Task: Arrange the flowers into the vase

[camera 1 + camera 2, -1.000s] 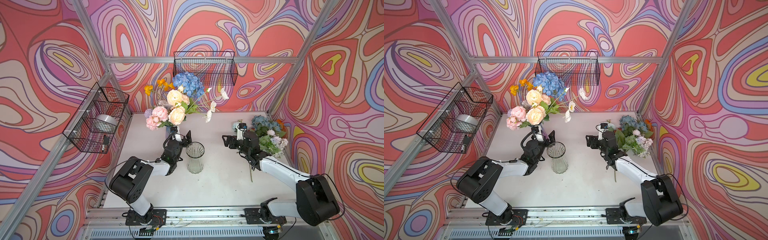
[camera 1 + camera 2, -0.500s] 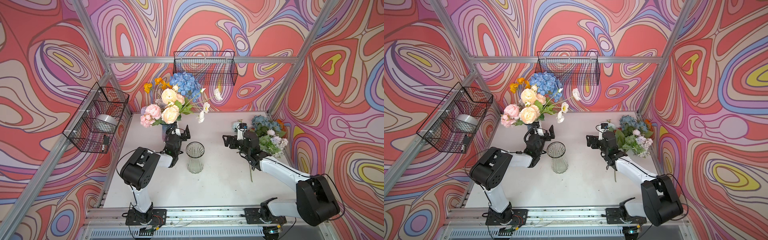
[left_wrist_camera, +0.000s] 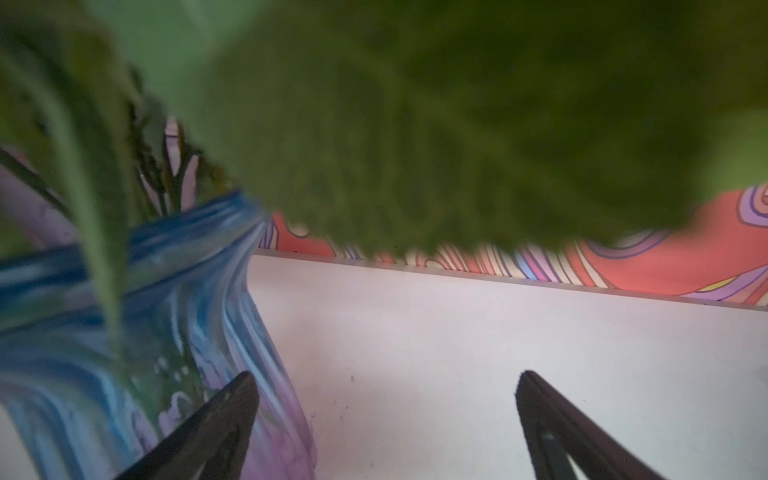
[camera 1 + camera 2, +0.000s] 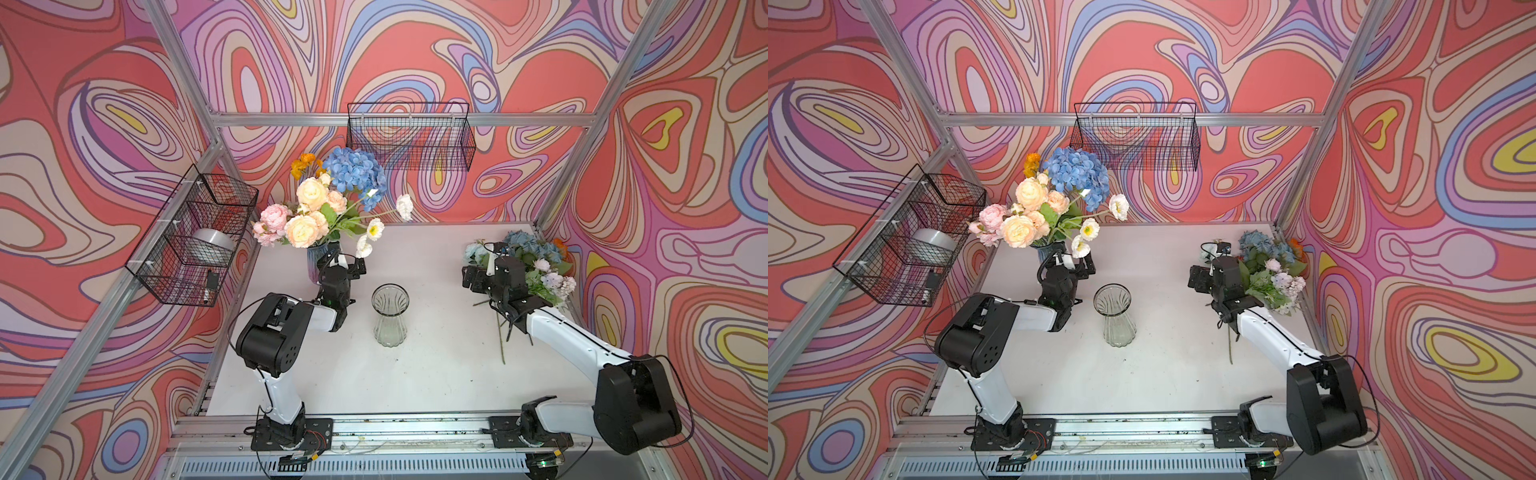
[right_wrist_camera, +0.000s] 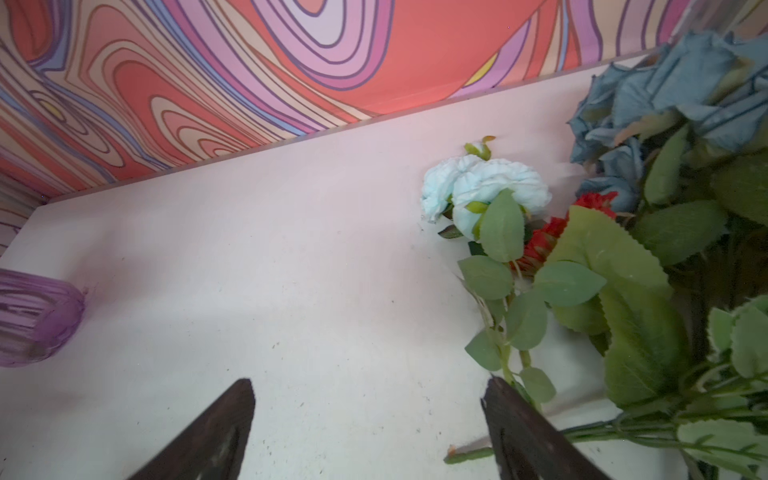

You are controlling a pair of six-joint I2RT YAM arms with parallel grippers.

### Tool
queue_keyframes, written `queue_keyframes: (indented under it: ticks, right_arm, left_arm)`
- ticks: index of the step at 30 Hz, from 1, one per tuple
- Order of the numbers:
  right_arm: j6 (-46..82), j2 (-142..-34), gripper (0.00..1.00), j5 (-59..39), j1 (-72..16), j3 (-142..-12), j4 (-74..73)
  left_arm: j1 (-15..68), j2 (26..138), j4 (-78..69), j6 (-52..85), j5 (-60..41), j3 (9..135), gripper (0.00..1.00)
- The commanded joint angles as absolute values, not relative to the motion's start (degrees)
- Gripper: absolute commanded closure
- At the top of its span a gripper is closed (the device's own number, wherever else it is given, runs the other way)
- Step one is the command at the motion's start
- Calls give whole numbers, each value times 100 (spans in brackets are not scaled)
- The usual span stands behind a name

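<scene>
Blue hydrangea, peach and pink roses and white poppies, some of the flowers (image 4: 328, 199) (image 4: 1054, 195), stand bunched in a blue-and-lilac vase (image 4: 314, 258) (image 4: 1045, 250) (image 3: 166, 311) at the back left. My left gripper (image 4: 348, 261) (image 4: 1073, 264) (image 3: 385, 374) is open just beside that vase, with only bare table between its fingers. A clear glass vase (image 4: 390, 314) (image 4: 1113, 314) stands empty mid-table. More flowers (image 4: 536, 266) (image 4: 1271, 270) lie heaped at the right, among them a pale blue rose (image 5: 486, 187). My right gripper (image 4: 478, 270) (image 4: 1204, 270) (image 5: 369, 380) is open at the heap's edge, holding nothing.
A wire basket (image 4: 191, 237) on the left wall holds a silver round object. Another wire basket (image 4: 409, 141) hangs on the back wall. Green stems (image 4: 500, 336) trail from the heap toward the front, under my right arm. Leaves hang close over the left wrist camera.
The bouquet in its blue vase has shifted left toward the wall. My left gripper has opened wide beside it. The right arm has moved a little to the right, toward the heap.
</scene>
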State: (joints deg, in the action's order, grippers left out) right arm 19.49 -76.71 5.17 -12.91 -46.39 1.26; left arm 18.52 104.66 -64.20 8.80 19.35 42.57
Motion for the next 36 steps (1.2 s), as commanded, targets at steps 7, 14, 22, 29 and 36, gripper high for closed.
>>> queue_keyframes:
  ticks: [7, 14, 22, 29, 36]
  right_arm:
    - [2333, -8190, 32, 229, -596, -4867, 1270]
    - [2203, -8454, 46, 433, -564, -4869, 1811]
    - [2127, -8783, 54, 967, -476, -5022, 2110]
    - [2138, -8931, 56, 1054, -477, -4897, 2119]
    - [2138, -9237, 56, 1072, -436, -4982, 2195]
  left_arm:
    - [1499, 10056, -6201, 1123, 1780, 3970, 0]
    - [1503, 8940, -5557, 1902, 992, 3174, 0]
    - [1753, 6983, -3710, 2494, 716, 2228, 0]
    - [2476, 5677, -2500, 2914, 923, 1971, 0]
    - [3108, 5051, -1366, 3289, 979, 1905, 0]
